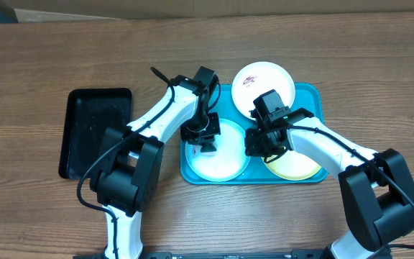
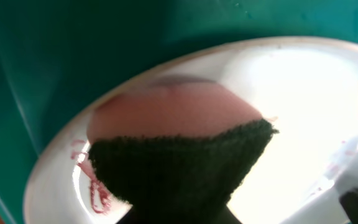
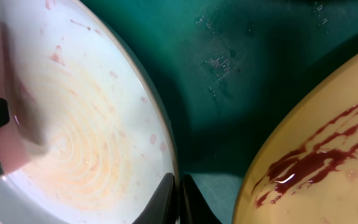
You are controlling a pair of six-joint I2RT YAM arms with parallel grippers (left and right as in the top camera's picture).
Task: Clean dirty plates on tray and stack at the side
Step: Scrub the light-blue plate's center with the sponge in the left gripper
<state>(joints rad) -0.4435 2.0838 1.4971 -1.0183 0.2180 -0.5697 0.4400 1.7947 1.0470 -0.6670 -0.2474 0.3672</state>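
The brown wood-grain surface [image 1: 42,65] carried the turquoise tray [image 1: 312,101] right of centre. In the tray's near half the pale blue plate [image 1: 225,167] lay on the left and the yellow-green plate [image 1: 299,169] on the right, just beside each other, with both arms reaching in over them. The left fingers [image 1: 205,142] pointed down, closed on a sponge [image 2: 179,174] and pressing its pink soft face onto the pale blue plate. A few dark-red smears [image 2: 87,183] lay just beside the pad, out toward the rim, so I judged the next wipe had to travel outward. The right fingers [image 3: 179,199] came slanting in from the right. They were drawn almost together and looked clamped on that plate's rim, on the side facing the yellow-green plate, as if steadying it. The yellow-green plate bore heavy red streaks [image 3: 309,165]. Beyond these, the white plate [image 1: 264,80] sat at the tray's far edge.
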